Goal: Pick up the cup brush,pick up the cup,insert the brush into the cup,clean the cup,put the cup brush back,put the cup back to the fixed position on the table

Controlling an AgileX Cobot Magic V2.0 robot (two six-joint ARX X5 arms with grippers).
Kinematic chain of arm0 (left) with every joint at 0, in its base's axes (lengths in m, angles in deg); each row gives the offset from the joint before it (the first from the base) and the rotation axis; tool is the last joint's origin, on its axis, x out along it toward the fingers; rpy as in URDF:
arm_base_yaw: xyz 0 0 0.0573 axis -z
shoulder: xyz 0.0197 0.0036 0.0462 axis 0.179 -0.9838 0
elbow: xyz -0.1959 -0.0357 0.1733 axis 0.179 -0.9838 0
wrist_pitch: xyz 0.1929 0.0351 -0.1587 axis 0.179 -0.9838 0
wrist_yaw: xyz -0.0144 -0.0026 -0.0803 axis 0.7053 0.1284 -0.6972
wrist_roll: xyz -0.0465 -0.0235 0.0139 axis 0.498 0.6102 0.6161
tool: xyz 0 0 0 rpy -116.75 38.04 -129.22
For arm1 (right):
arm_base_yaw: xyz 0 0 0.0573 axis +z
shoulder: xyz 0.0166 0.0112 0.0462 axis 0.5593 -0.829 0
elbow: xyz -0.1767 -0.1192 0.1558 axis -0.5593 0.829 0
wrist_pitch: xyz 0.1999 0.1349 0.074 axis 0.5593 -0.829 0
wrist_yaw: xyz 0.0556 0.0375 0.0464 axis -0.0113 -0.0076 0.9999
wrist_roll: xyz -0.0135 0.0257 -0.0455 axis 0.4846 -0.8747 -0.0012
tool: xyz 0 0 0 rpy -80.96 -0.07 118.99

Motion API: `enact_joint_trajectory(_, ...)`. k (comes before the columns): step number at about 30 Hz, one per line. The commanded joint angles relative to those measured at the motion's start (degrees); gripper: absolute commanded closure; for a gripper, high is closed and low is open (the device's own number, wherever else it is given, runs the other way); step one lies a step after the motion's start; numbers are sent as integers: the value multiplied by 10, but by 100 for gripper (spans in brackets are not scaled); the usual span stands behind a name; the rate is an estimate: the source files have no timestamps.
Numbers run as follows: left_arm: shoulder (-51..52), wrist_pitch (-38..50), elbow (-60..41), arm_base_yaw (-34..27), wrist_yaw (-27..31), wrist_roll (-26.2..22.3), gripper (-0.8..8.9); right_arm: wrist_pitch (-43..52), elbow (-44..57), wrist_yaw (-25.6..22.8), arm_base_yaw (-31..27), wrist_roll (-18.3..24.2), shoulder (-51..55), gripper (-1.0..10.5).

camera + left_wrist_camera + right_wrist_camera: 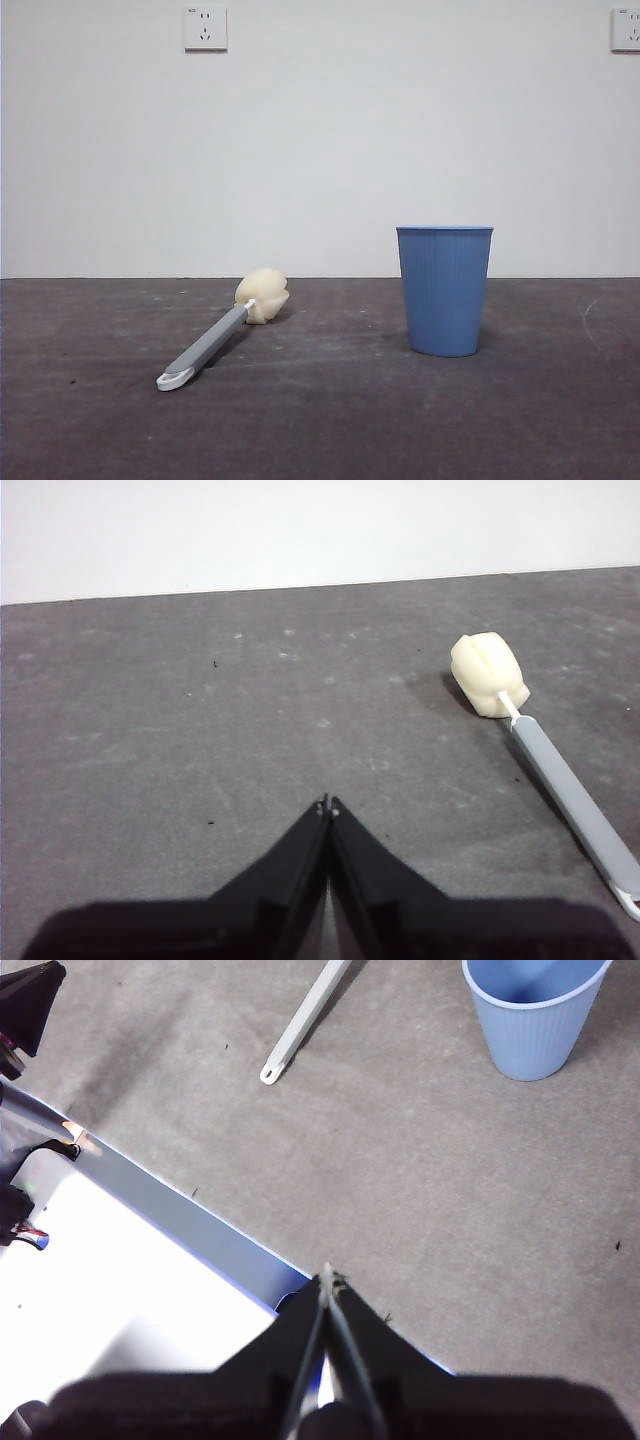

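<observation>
The cup brush [212, 339] lies flat on the table [320, 420] at the left, sponge head toward the wall, white loop toward the front. It also shows in the left wrist view [545, 750] and its handle in the right wrist view [300, 1022]. The blue ribbed cup [444, 290] stands upright to the right of it, also in the right wrist view [532, 1012]. My left gripper [328, 805] is shut and empty, above the table, apart from the brush. My right gripper [328, 1278] is shut and empty, above the table's front edge, far from the cup.
A white wall with two sockets [205, 28] rises behind the table. The table's front edge [190, 1215] with a pale strip and a bright white area beyond it shows in the right wrist view. The other arm's black tip [28, 1000] shows at that view's corner.
</observation>
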Motion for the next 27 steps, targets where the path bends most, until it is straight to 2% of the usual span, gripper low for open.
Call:
enact_joint_trajectory(1,1,4,-8,-2,0,10,817,4,0,-2,1,-3,1,946)
enact_joint_trajectory(20,1,4,-8,-2,1,10,817,4,0,-2,1,-2,1,946)
enact_joint_trajectory(21,1,4,-8,-2,1,10,817,8,0,-5,1,18,2,946)
enact_joint_trajectory(24,1,4,-8,-2,1,10,817,40,0,-59,-5,56,13,946)
enact_joint_trajectory(26,1,5,-8,-2,1,10,817,96,3,-110,-14,61,30,946)
enact_joint_trajectory(27,1,5,-8,-2,1,10,817,125,6,-118,-19,64,39,946)
